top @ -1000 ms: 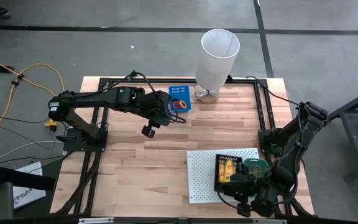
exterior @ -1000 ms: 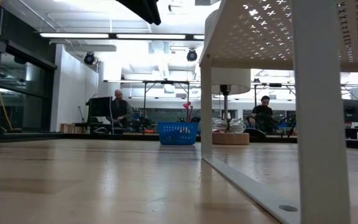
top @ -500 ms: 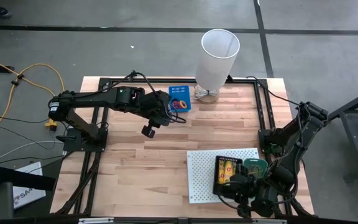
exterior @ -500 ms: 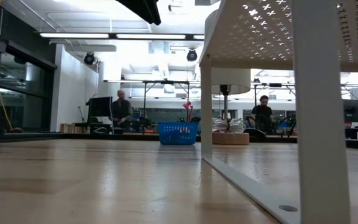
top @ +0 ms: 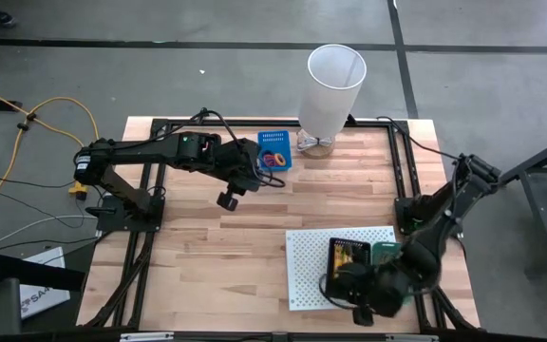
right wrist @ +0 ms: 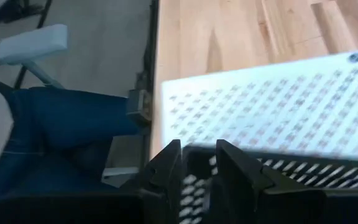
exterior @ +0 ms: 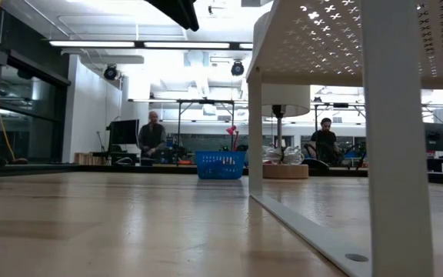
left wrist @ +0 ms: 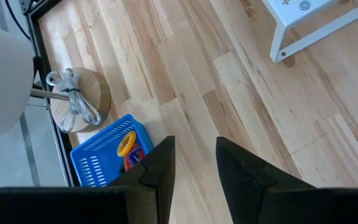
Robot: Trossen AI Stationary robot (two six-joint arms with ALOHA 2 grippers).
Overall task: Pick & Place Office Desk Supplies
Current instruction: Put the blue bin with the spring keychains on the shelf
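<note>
Two arms share the counter [top: 207, 256], and most of the risk sits with the right one. Its wrist hangs low over the white perforated board [top: 304, 271], and the right claw [right wrist: 197, 149] sits at the rim of the black tray [top: 333, 255] on that board. I cannot tell whether that claw is clenched on the rim or loose. If it pushes on at that height, I reckon it could shove or tip the tray, or drag the raised board across the counter. The yellow-and-red packs [top: 350, 253] lie in the tray just under and ahead of the claw, and would spill if the tray tipped. Someone's leg [right wrist: 73, 118] is close beyond the counter edge behind that claw, so a wide swing out that way would worry me.

The left claw [left wrist: 194, 146] hovers released, with nothing between its jaws. The blue basket [left wrist: 101, 165] is just beside it, holding the orange and red rubber bands [left wrist: 127, 144]. The tall white lamp [top: 333, 85] stands a little farther off, past the basket. A careless drop could catch the basket wall and skid the light basket away, and thin bands could easily slip a pinch.

Compared with a second ago, the right arm has swung in across the tray and now hides more of it and of the packs. The left arm, basket and lamp sit as they were.
</note>
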